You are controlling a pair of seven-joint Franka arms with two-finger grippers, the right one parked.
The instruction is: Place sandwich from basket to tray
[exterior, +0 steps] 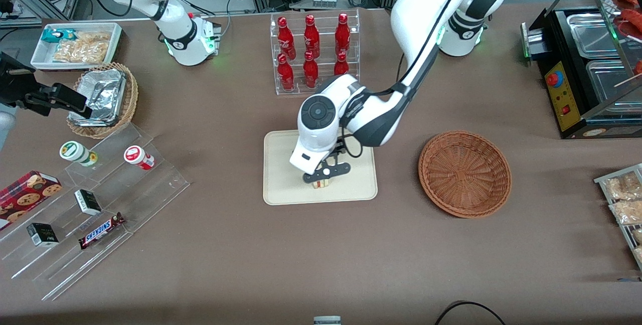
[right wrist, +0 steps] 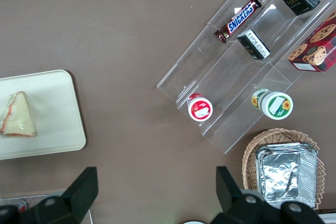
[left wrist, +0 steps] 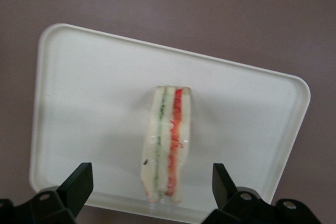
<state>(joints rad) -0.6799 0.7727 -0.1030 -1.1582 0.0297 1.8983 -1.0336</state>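
**Left arm over the tray, fingers spread**

The left arm reaches from its base toward the front camera, its forearm sloping down to the wrist above the tray (exterior: pixel 281 184). The wrist housing hangs over the tray's middle and points down and a little toward the front camera. The gripper (exterior: pixel 321 177) sits well above the tray's surface, in the half nearer the front camera. In the left wrist view its two dark fingertips (left wrist: pixel 79 182) stand wide apart, one on each side of the sandwich (left wrist: pixel 169 145), with clear gaps and no contact.
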